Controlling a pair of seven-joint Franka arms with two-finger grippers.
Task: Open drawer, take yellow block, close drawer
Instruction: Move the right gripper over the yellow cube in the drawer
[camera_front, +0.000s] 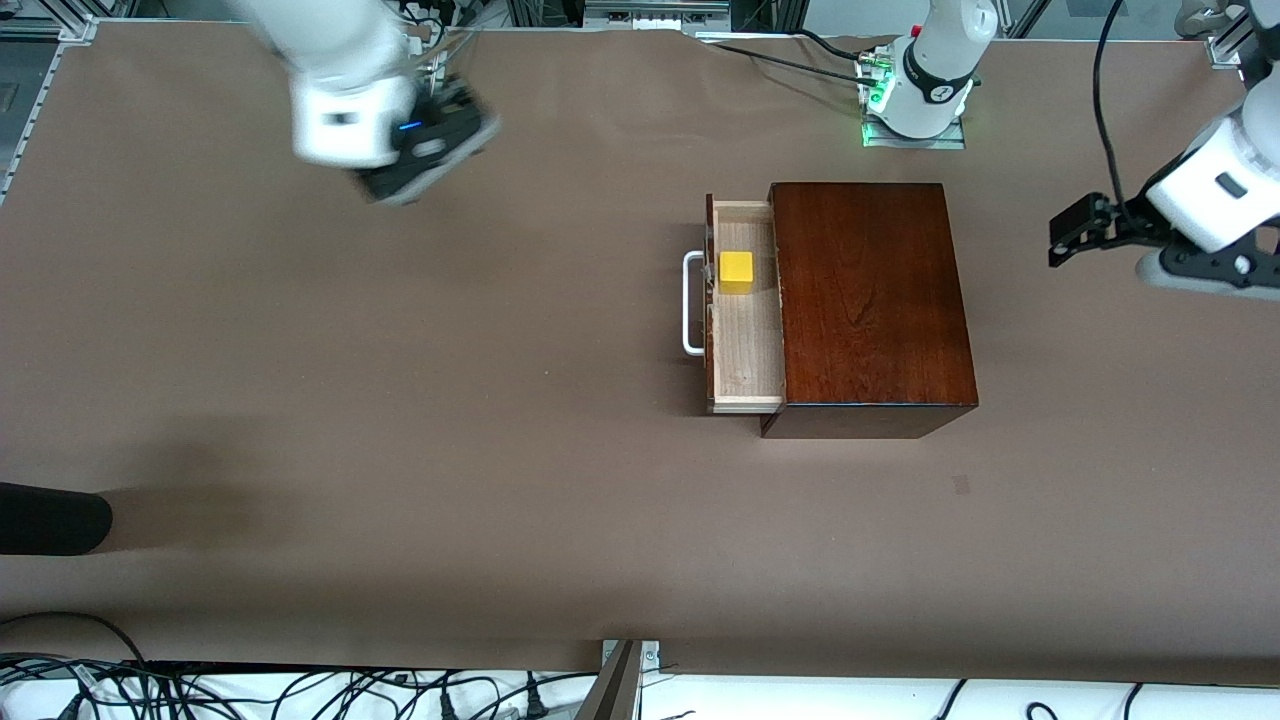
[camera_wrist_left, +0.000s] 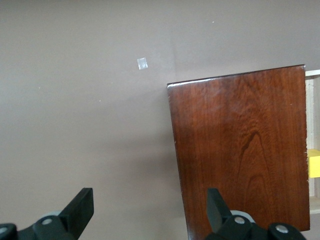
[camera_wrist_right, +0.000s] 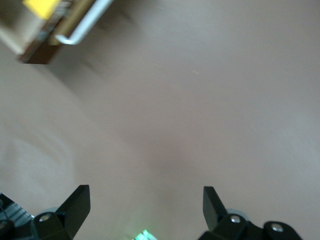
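Right hand (camera_wrist_right: 145, 205) spread over bare table (camera_front: 400, 400); left hand (camera_wrist_left: 150, 210) spread, waiting.

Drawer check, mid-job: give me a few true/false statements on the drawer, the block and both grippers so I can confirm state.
1. The drawer is pulled partly out of the wooden box. True.
2. The yellow block lies on the table beside the box. False: it sits in the drawer.
3. The right gripper holds the block. False: it is open and empty, over bare table.
4. The left gripper is open. True.
5. The drawer's handle is white. True.
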